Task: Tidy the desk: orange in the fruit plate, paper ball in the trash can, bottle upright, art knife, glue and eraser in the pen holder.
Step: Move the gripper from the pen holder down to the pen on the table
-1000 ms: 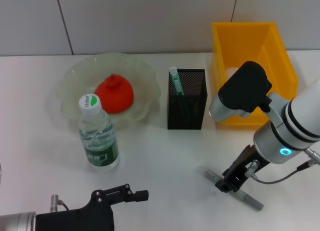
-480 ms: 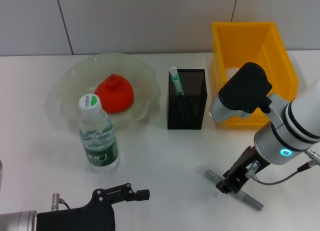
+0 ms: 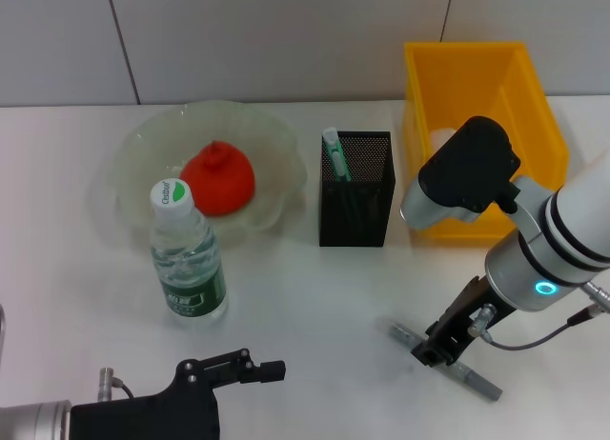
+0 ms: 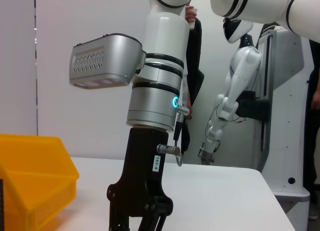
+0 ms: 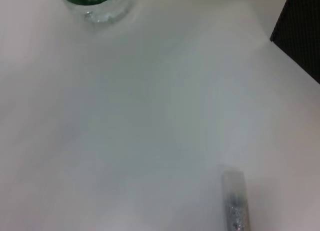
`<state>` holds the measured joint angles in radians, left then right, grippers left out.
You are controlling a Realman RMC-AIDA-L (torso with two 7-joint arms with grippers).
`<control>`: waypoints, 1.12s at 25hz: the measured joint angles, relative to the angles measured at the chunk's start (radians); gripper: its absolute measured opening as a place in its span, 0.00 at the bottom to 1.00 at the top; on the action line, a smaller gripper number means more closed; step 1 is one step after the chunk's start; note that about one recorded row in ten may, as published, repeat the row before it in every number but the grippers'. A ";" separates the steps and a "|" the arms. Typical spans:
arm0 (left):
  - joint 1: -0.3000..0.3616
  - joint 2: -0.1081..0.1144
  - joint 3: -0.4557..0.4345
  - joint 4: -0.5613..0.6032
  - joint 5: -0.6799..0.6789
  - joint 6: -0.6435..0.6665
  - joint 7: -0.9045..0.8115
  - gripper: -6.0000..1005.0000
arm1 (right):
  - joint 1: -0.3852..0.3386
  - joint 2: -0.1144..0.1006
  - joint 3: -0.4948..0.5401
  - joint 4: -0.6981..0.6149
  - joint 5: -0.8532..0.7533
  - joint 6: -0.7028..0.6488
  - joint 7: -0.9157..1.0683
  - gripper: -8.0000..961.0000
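The grey art knife (image 3: 448, 360) lies flat on the white table, front right; its end also shows in the right wrist view (image 5: 233, 205). My right gripper (image 3: 431, 350) is lowered right onto its middle. The orange (image 3: 217, 178) rests in the glass fruit plate (image 3: 129, 164). The bottle (image 3: 186, 259) stands upright in front of the plate. A green and white stick (image 3: 334, 154) leans in the black mesh pen holder (image 3: 357, 211). Something white, probably the paper ball (image 3: 440, 137), lies in the yellow bin (image 3: 515, 88). The eraser is out of view. My left gripper (image 3: 259, 369) is parked at the front edge, open and empty.
The right arm's bulky wrist (image 3: 467, 173) hangs in front of the yellow bin. Seen from the left wrist, the right arm (image 4: 152, 116) stands over the table beside the bin (image 4: 30, 176). Bare table (image 3: 315, 297) lies between bottle and knife.
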<state>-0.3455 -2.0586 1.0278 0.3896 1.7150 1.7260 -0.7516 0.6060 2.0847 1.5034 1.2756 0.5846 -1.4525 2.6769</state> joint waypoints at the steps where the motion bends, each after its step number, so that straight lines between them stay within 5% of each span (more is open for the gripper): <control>1: -0.002 0.000 0.000 0.000 0.000 0.000 0.000 0.80 | 0.000 0.000 0.000 0.000 0.000 0.000 0.000 0.31; 28: 0.001 0.000 0.000 -0.001 0.000 0.001 0.000 0.80 | 0.017 -0.001 -0.008 -0.048 0.000 0.023 -0.005 0.31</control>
<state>-0.3440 -2.0585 1.0278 0.3888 1.7150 1.7273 -0.7516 0.6227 2.0833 1.4956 1.2279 0.5844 -1.4299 2.6718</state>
